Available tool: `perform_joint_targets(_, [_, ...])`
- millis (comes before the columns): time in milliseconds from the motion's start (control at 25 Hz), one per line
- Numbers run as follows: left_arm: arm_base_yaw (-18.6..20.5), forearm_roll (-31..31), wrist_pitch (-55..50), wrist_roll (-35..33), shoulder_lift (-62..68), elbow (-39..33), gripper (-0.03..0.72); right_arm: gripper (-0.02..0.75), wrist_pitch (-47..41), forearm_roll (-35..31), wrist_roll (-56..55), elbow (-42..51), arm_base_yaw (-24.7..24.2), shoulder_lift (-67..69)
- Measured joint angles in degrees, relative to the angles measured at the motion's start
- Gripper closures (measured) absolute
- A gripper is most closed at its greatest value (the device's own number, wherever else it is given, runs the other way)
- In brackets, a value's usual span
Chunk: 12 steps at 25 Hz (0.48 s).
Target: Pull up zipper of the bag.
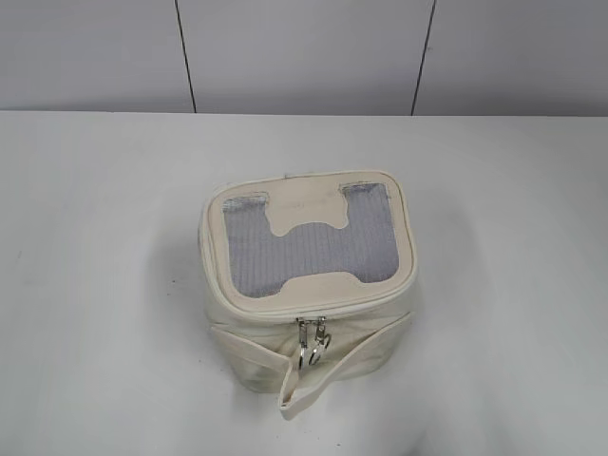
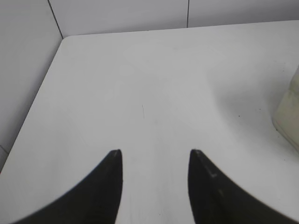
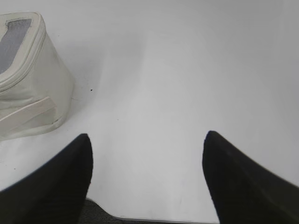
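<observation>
Sitting mid-table (image 1: 85, 285), the cream bag (image 1: 309, 285) shows its grey mesh lid (image 1: 309, 249) and two zipper pulls (image 1: 313, 342) on its near side only in the exterior view, where no arm appears. The wrist views alone show the left gripper (image 2: 155, 158) and right gripper (image 3: 147, 142), each spread apart and empty, flanking the bag.

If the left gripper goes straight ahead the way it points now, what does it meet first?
Probably only the bare table. The left gripper is open and points across the table toward its far edge; the bag lies off to the right, outside that line. Depth is unclear.
</observation>
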<state>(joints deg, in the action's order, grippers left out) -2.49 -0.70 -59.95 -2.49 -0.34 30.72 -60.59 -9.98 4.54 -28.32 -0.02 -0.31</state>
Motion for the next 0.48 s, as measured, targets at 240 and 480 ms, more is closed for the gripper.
perform_joint_targets(240, [0.0,0.0,0.0,0.0,0.0,0.0,0.351,0.169,0.0,-0.19,0.0,0.0,0.0,0.0])
perform_joint_targets(480, [0.0,0.0,0.0,0.0,0.0,0.0,0.364,0.169,0.12,5.48,-0.68,-0.1,0.0,0.0])
